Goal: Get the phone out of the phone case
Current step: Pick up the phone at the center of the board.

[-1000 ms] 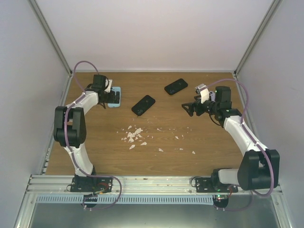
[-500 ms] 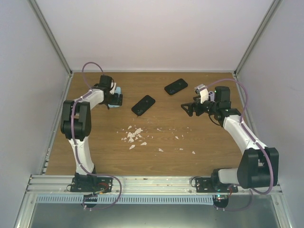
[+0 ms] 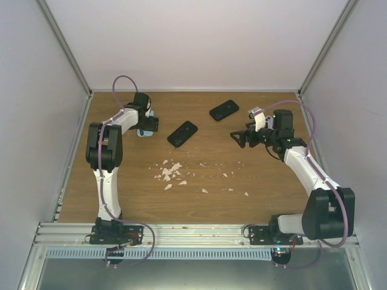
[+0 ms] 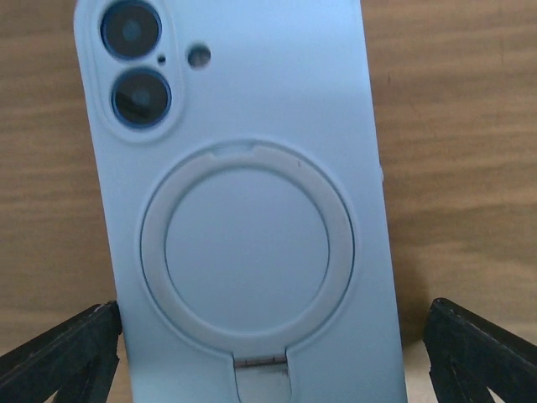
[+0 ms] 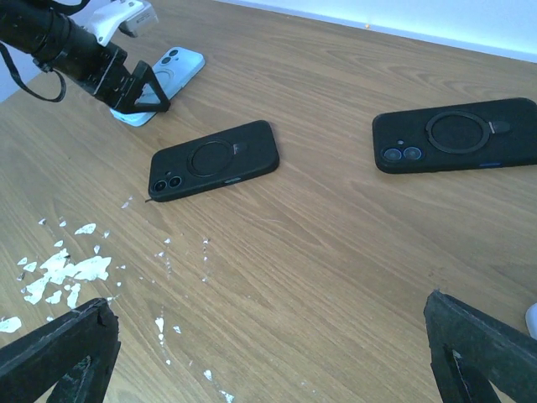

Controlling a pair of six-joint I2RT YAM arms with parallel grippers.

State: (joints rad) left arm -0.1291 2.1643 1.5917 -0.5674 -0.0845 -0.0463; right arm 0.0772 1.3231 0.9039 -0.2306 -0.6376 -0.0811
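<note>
Pale-blue phone case (image 4: 243, 210), phone inside it and lenses up, lies near the far left corner of the wooden table (image 3: 266, 181). The left gripper (image 4: 273, 348) straddles its lower end, jaws wide apart, gripping nothing. The right gripper (image 3: 240, 139) hovers near the right edge, wide open and empty. Between them lie a black cased phone (image 3: 182, 133) and a second black cased phone (image 3: 224, 110). White scraps (image 3: 171, 173) litter the table's middle.

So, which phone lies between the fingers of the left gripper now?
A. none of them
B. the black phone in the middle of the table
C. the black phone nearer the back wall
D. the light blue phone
D: in the left wrist view the light blue phone, with its camera lenses facing up, fills the space between the open jaws of the left gripper.
</note>
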